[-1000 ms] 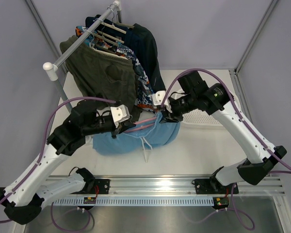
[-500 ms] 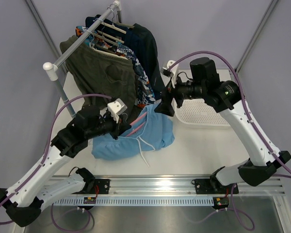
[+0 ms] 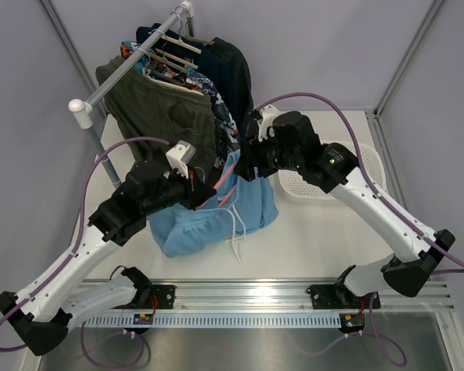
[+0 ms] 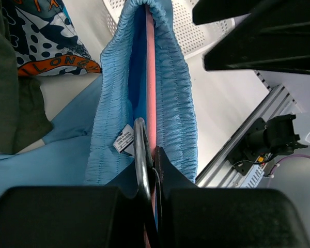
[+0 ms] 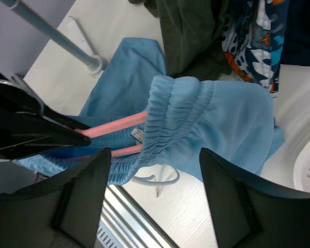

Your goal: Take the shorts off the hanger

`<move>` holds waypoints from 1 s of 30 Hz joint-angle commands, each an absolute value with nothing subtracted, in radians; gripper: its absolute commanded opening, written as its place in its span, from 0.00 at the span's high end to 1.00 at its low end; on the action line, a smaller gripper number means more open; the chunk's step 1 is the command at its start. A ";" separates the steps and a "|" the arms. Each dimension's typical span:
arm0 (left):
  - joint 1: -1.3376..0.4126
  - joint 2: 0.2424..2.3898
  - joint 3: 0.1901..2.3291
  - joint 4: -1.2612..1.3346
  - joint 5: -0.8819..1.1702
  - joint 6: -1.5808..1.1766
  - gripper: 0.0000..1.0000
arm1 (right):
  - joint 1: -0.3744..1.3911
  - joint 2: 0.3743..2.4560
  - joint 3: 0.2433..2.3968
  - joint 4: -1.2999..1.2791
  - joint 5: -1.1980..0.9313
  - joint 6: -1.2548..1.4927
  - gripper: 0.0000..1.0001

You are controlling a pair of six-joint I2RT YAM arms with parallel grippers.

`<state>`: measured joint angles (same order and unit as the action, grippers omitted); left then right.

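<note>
The light blue shorts [image 3: 216, 220] hang on a pink hanger [image 4: 151, 67] held in the air between the two arms, above the white table [image 3: 325, 232] and just in front of the clothes rail [image 3: 120, 73]. The left gripper [image 3: 201, 189] is clamped tight on the neck of the hanger, where the metal hook [image 4: 139, 150] meets the pink bar; in the left wrist view the hook and bar run straight up out of the narrow slot between its black fingers. The gathered elastic waistband is stretched over the hanger on both sides, with a small white label [image 4: 124, 139] showing inside it. The right gripper [image 5: 155, 155] has its fingers spread wide and grips nothing; the far end of the waistband, bunched into folds, lies in the gap between them, and whether either finger touches the cloth cannot be told. The legs of the shorts droop below the hanger, and a white drawstring [image 3: 236, 232] dangles from the front. On the rail behind hang an olive garment [image 3: 158, 108], patterned shorts [image 3: 224, 131] and a dark navy garment [image 3: 232, 69]. A white perforated basket [image 3: 371, 158] sits on the table to the right, partly hidden by the right arm
</note>
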<state>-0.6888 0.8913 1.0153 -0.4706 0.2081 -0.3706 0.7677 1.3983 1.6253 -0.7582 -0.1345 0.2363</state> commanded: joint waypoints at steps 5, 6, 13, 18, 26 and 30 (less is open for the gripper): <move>-0.686 0.885 1.083 -0.331 0.215 -0.456 1.00 | 0.773 1.477 1.651 -0.666 -0.049 0.293 0.44; -0.687 0.884 1.083 -0.331 0.218 -0.456 1.00 | 0.775 1.483 1.655 -0.661 -0.055 0.295 0.47; -0.687 0.881 1.089 -0.356 0.227 -0.442 1.00 | 0.773 1.517 1.703 -0.663 -0.026 0.264 0.91; -0.686 0.858 1.062 -0.434 0.262 -0.377 1.00 | 0.704 1.497 1.741 -0.646 0.069 0.206 1.00; -0.686 0.813 1.037 -0.554 0.322 -0.247 1.00 | 0.523 1.526 1.760 -0.588 0.068 0.118 1.00; -0.686 0.784 1.037 -0.506 0.304 -0.250 1.00 | 0.514 1.514 1.672 -0.609 -0.096 0.014 1.00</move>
